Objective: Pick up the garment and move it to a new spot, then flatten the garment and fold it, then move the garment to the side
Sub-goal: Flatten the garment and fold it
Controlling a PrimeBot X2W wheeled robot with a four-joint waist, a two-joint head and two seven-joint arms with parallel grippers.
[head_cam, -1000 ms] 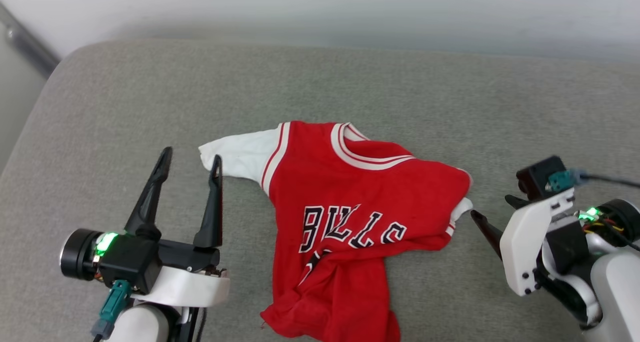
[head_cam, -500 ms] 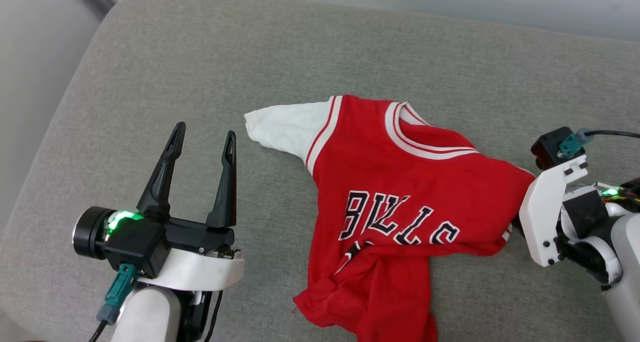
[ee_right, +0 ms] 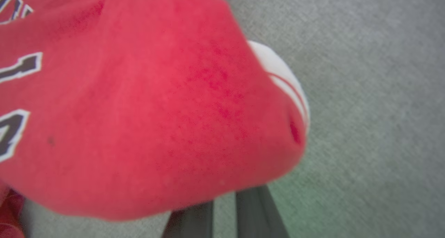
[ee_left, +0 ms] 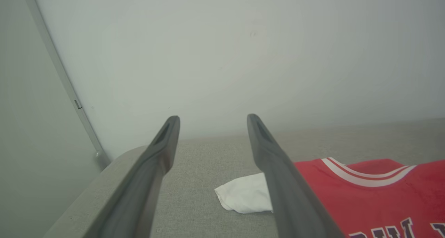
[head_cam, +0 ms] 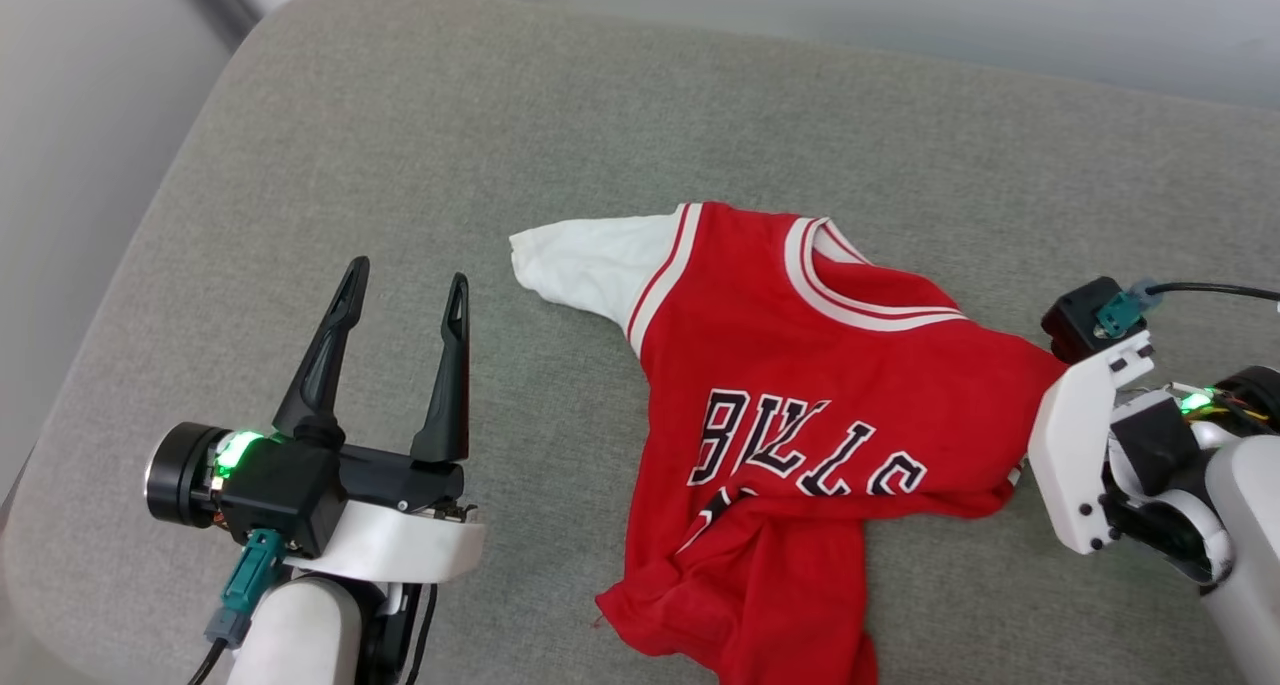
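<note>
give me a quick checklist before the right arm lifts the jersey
1. right gripper shut on the garment edge: ok
2. how much cloth sits between its fingers: cannot tell, tips hidden under red cloth
3. left gripper open, apart from the white sleeve: ok
4. garment lying flat: not ok, lower part bunched
5. bare grey cushion for a new spot: ok

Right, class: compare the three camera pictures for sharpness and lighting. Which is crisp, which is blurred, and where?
Head view: evenly lit and crisp; the lettering on the jersey stands out sharply against the grey cushion. Left wrist view: the left pincer looks soft, the wall hazy. Right wrist view: red fabric near the lens is badly blurred.
</note>
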